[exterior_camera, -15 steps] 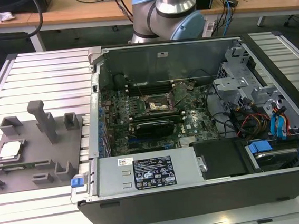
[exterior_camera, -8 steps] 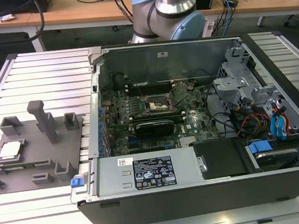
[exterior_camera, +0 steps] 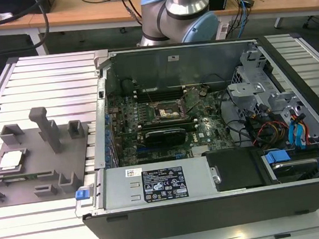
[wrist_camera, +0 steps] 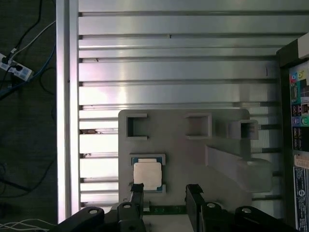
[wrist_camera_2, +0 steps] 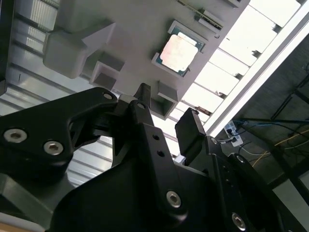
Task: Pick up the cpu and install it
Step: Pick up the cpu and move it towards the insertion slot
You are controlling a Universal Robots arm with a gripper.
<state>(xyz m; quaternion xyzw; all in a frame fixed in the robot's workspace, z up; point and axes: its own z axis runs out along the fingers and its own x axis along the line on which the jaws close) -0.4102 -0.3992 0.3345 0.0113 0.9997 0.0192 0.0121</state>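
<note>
At 9 o'clock in the exterior view, a grey tray (exterior_camera: 40, 173) with upright blocks sits on the slatted worktop (exterior_camera: 48, 79). The cpu (exterior_camera: 11, 160) lies flat, silver side up, in a shallow seat at the tray's 9 o'clock end, well apart from the case (exterior_camera: 214, 218).

In the first wrist view the gripper (wrist_camera: 165, 187) hangs over the tray (wrist_camera: 193, 159) with its fingers (wrist_camera: 137, 198) spread and holding nothing. The cpu (wrist_camera: 147, 173) is near one fingertip. In the second wrist view the gripper (wrist_camera_2: 167, 99) is apart from the cpu (wrist_camera_2: 178, 50).

The open case fills the exterior view from the centre to 3 o'clock. The black socket (exterior_camera: 167, 112) sits on its motherboard (exterior_camera: 206, 132), towards 11 o'clock. The arm (exterior_camera: 180, 10) rises behind the case at 12 o'clock.
</note>
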